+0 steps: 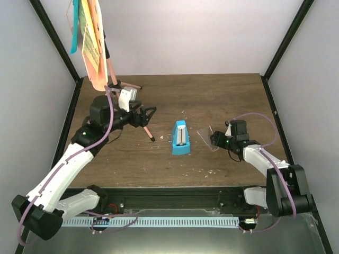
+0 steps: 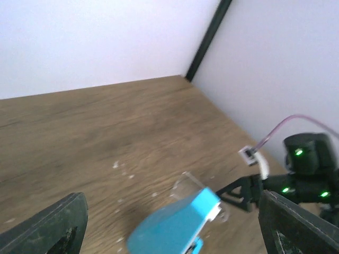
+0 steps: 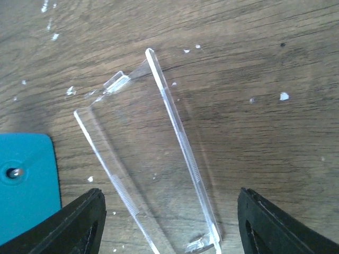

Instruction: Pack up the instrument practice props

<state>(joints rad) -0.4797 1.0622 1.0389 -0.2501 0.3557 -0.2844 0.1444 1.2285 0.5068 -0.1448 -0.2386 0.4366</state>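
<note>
The salmon-pink music stand [image 1: 109,67] stands at the far left with yellow and blue music sheets [image 1: 88,33] on its desk; one leg [image 1: 148,132] reaches toward the table's middle. My left gripper [image 1: 148,115] hovers beside that leg, open and holding nothing [image 2: 172,233]. The blue metronome [image 1: 180,137] lies mid-table and shows blurred in the left wrist view [image 2: 175,225]. Its clear cover [image 1: 205,138] lies detached on the wood to its right [image 3: 153,164]. My right gripper [image 1: 216,141] is open, its fingers either side of the cover's near end without touching it [image 3: 177,227].
Small white flecks [image 3: 284,96] are scattered on the brown wooden table [image 1: 212,100]. Black frame posts [image 1: 283,47] and white walls enclose the back and sides. A corner of the metronome's blue base [image 3: 26,180] lies left of the cover.
</note>
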